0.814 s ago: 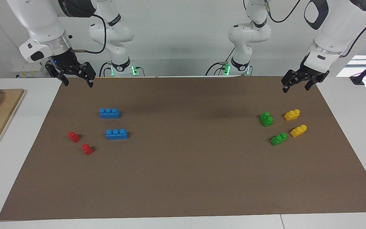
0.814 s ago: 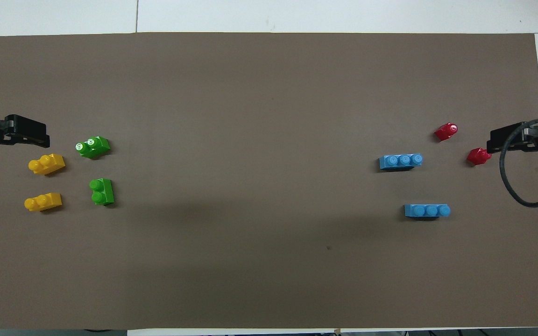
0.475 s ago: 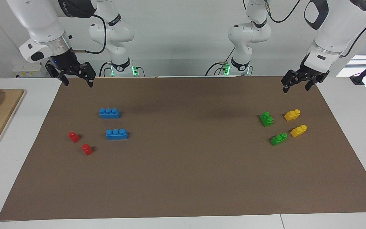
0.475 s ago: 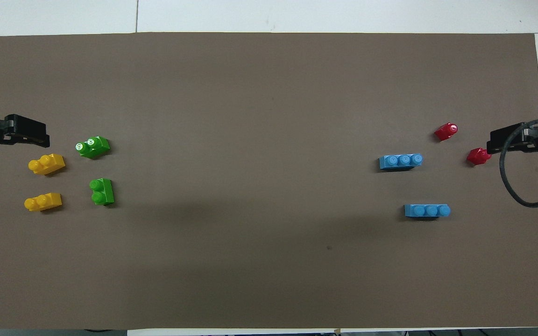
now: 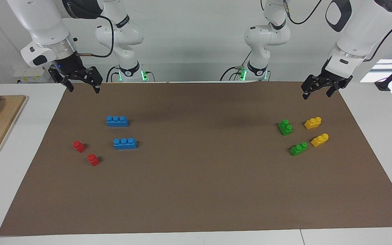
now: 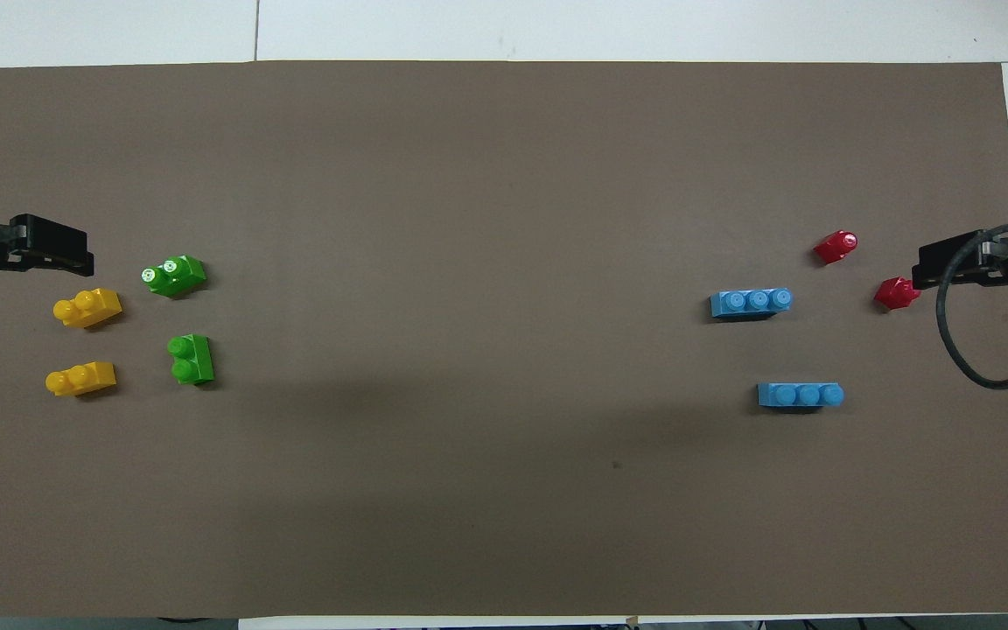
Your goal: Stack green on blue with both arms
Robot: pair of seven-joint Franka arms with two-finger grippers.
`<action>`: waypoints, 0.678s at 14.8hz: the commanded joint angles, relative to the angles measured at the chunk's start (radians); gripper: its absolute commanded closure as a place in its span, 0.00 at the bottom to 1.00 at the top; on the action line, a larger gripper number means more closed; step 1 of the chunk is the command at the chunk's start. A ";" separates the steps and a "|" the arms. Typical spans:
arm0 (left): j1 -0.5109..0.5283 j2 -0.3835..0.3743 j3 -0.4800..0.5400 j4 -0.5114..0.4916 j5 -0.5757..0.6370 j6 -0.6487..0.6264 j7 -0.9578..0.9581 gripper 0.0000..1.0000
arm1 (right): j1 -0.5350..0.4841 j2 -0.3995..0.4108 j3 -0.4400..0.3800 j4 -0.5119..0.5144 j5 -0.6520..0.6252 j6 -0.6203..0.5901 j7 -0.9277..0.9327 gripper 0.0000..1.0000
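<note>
- Covering the table, the brown mat (image 5: 196,190) carries every brick.
- Both arms hang raised at the robots' edge: left gripper (image 5: 316,92) and right gripper (image 5: 82,85), fingers apart, empty.
- Blue bricks (image 5: 125,143) lie toward the right arm's end.
- Green bricks (image 5: 285,127) lie toward the left arm's end, at 3 o'clock from the yellow pair (image 6: 87,308) seen overhead.
- Nothing is picked yet; the next step probably calls for a descent onto one brick each.

You see a bright, even light from above. Soft dark shadows lie on the brown mat (image 5: 196,190). Everything looks sharp, with no glare.
</note>
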 commanded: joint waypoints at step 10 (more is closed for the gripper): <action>0.005 -0.034 0.006 -0.057 0.005 0.034 -0.001 0.00 | -0.007 -0.024 0.002 -0.022 -0.010 -0.011 -0.012 0.00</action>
